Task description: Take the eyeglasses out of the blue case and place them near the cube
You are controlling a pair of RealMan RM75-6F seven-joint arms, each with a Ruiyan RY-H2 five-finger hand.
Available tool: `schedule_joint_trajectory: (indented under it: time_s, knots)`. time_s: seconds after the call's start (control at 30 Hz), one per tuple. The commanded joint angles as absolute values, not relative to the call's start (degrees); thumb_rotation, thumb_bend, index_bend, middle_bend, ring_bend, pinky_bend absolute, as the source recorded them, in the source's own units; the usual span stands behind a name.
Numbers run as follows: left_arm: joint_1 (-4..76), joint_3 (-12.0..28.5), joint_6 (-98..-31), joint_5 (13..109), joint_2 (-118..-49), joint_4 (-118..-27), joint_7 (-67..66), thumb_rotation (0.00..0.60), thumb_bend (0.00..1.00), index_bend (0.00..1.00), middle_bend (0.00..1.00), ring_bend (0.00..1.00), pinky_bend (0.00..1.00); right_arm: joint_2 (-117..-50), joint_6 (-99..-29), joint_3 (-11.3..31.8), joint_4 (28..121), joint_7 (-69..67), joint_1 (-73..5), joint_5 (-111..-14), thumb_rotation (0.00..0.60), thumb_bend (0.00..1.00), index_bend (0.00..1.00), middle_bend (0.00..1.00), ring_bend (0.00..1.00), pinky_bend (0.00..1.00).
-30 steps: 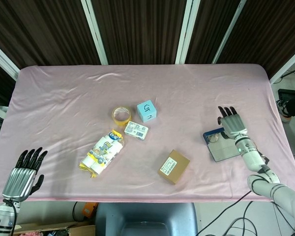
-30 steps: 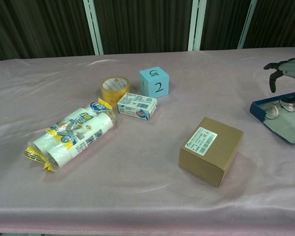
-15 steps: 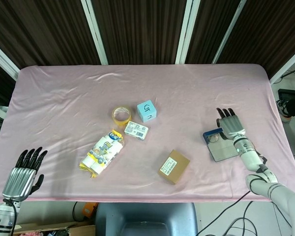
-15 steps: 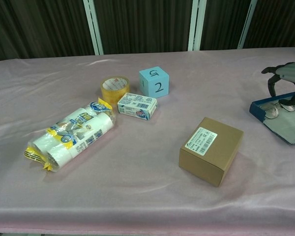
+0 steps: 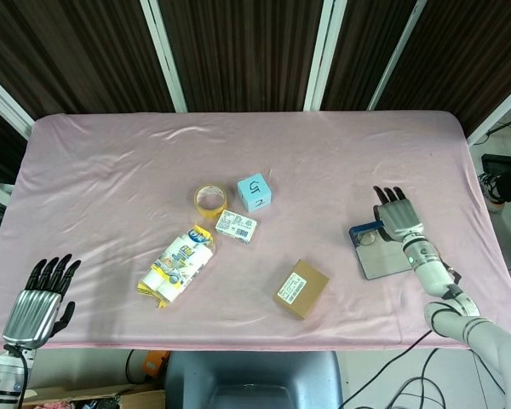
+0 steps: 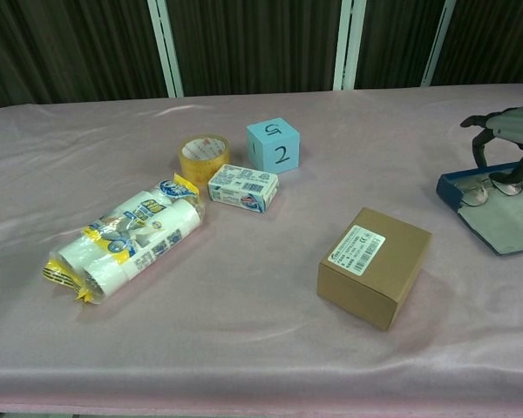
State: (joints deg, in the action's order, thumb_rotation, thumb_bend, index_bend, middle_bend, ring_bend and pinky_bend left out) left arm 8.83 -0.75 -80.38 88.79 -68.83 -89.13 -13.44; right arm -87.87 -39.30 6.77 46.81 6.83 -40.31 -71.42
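The blue case [image 5: 366,231] [image 6: 460,181] lies open at the right of the table, its grey lid [image 5: 387,261] [image 6: 506,228] flat towards the front edge. The eyeglasses [image 5: 371,239] [image 6: 476,194] lie inside it. My right hand [image 5: 397,219] [image 6: 508,139] hangs over the case with its fingers behind the back rim and its thumb inside; it grips the rim. The light blue cube [image 5: 254,192] [image 6: 273,144] stands far to the left of the case, near the table's middle. My left hand [image 5: 39,304] waits at the front left corner, fingers apart and holding nothing.
A yellow tape roll [image 5: 209,200] [image 6: 203,157] and a small white box [image 5: 236,226] [image 6: 242,188] lie beside the cube. A wrapped pack of rolls [image 5: 176,262] [image 6: 126,239] lies front left. A brown carton [image 5: 300,289] [image 6: 374,265] sits between cube and case.
My right hand has dropped lower and moved slightly to the left. The case has slid a little to the left. The left hand has stayed put.
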Motion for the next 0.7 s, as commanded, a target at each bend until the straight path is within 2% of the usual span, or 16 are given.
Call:
schedule_joint_trajectory:
  time_s: [0.03,0.43,0.7]
  knots:
    - [8.83,-0.78,-80.41,88.84,-68.75,-89.16,-13.32,0.6,0.43,0.0,0.0,0.0,0.05,-88.24,-41.81,7.45,46.65,6.54,-39.91,-71.7,0.6,0.55,0.62,0.05,0.0,0.0]
    - [8.96,-1.0,-80.21,89.1,-68.61,-89.31,-13.14,0.6,0.43,0.0,0.0,0.0,0.05,-91.51,-57.83,8.22,46.82,16.7,-37.2,-74.64,0.6,0.55,0.61,0.06,0.0,0.0]
    - [8.9,-1.08,-80.49,89.37,-68.32,-89.47,-12.63,0.6,0.43,0.0,0.0,0.0,0.05,-91.71,-61.44,7.3,50.87,27.88,-36.78,-75.99,0.6,0.55,0.6,0.06,0.0,0.0]
